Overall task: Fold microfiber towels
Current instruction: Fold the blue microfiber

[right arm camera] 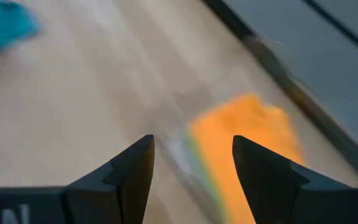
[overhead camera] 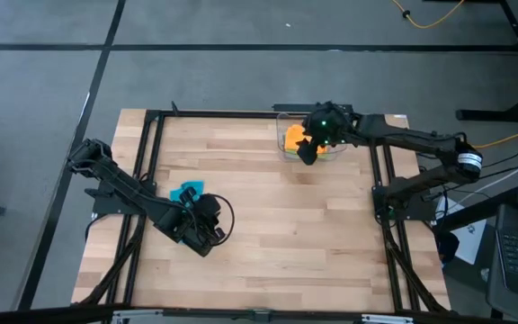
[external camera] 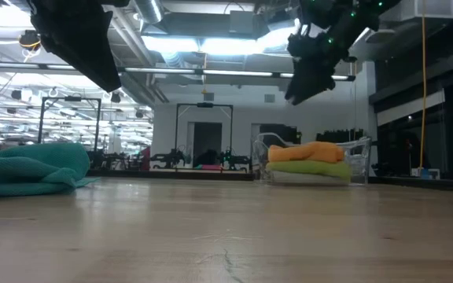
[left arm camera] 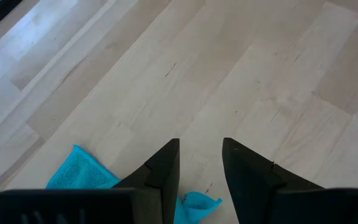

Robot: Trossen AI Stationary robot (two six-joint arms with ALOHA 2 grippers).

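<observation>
While the soft teal blue microfiber towel (overhead camera: 186, 192) lies crumpled on the pale wooden plank surface (overhead camera: 268, 234), the left gripper (left arm camera: 201, 155) hangs above the boards with the cloth just behind and beneath its fingers (left arm camera: 166, 168), toward the arm's own base, so only two teal corners peek out on either side of one dark finger in the left wrist view. Those fingers stand part-way apart with bare wood showing through the gap, holding nothing. My judgement is that the next reach turns on this: the left arm is far nearer the teal cloth than the right, and it would have to draw back and drop to meet the bunched heap, which shows no clear long axis. Well apart from it, the right gripper (right arm camera: 191, 165) hovers with its fingers spread wide and empty, above the clear plastic bin (external camera: 358, 161), where a folded orange microfiber towel (external camera: 314, 151) rests on a lime green microfiber towel (external camera: 309, 168); the orange cloth lies just ahead of and below those fingers. A pale grey cloth can be made out beneath the lime green one. Beyond the surface, the low view shows a large, brightly lit hall with dark metal frames.
</observation>
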